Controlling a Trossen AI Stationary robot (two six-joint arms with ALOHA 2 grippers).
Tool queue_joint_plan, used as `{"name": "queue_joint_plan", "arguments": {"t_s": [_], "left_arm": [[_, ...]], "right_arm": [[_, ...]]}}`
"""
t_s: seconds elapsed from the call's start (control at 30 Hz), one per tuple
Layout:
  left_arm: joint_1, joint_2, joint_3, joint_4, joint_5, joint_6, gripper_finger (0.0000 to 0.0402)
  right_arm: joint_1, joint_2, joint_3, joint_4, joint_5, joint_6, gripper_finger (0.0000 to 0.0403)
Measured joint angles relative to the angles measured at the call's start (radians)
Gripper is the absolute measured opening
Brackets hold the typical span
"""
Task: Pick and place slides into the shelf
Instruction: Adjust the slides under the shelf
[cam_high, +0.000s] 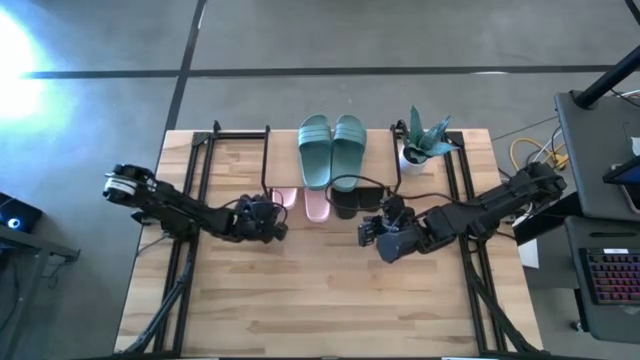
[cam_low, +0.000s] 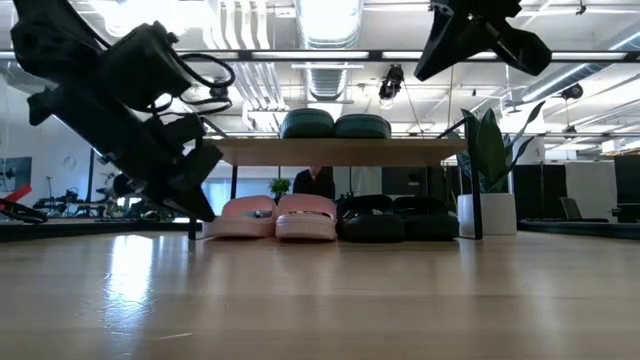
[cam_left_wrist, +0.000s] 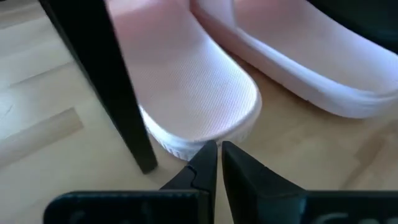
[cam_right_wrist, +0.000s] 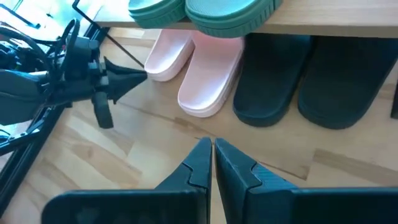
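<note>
The shelf (cam_low: 340, 152) stands at the table's far middle. A teal-green pair of slides (cam_high: 332, 150) lies on its top board. Under the board a pale pink pair (cam_right_wrist: 186, 68) and a black pair (cam_right_wrist: 298, 81) rest sole-down on the table, heels toward me. My left gripper (cam_left_wrist: 217, 152) is shut and low, with its tips at the heel of the left pink slide (cam_left_wrist: 193, 93), beside the shelf's black leg (cam_left_wrist: 106, 81). My right gripper (cam_right_wrist: 211, 149) is shut on nothing and hangs above the table in front of the black pair. My left gripper meets the heel end (cam_left_wrist: 186, 148) of the left pink slide with its shut fingertips (cam_right_wrist: 140, 76). It comes slanting down from the table's left side. The slide lies flat on the table under the shelf board.
A potted plant (cam_high: 425, 140) in a white pot stands at the shelf's right end. The arms' black frames run along both table sides. Bare wooden tabletop (cam_high: 320, 300) stretches from the grippers to the near edge.
</note>
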Motion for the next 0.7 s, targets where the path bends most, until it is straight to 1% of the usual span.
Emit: {"name": "queue_joint_plan", "arguments": {"t_s": [0.07,0.13,0.2,0.27,0.33,0.4,0.53,0.7], "left_arm": [[0.001,-0.008,0.0,0.002,0.026,-0.004,0.0012],[-0.015,-0.025,0.001,0.022,0.099,-0.01,0.0012],[-0.053,-0.034,0.001,0.094,0.148,-0.01,0.0012],[-0.102,-0.032,0.001,0.173,0.144,0.011,0.0012],[-0.141,-0.008,0.004,0.284,0.131,0.08,0.0012],[-0.157,0.03,0.02,0.342,0.13,0.146,0.0012],[-0.15,0.13,0.086,0.336,0.123,0.238,0.0012],[-0.137,0.255,0.201,0.339,0.123,0.361,0.0012]], "right_arm": [[0.001,0.0,0.0,0.0,0.0,0.008,0.0013],[0.001,0.0,0.0,0.0,-0.001,0.009,0.0013],[0.001,0.0,0.0,0.0,-0.001,0.01,0.0013],[0.001,0.0,0.0,0.0,-0.002,0.018,0.0013],[0.001,0.0,0.0,0.0,-0.002,0.018,0.0013],[0.001,0.0,0.0,-0.001,-0.002,0.018,0.0013],[0.001,0.0,0.0,-0.001,-0.002,0.017,0.0013],[0.001,0.0,0.0,0.0,-0.003,0.024,0.0013]]}}
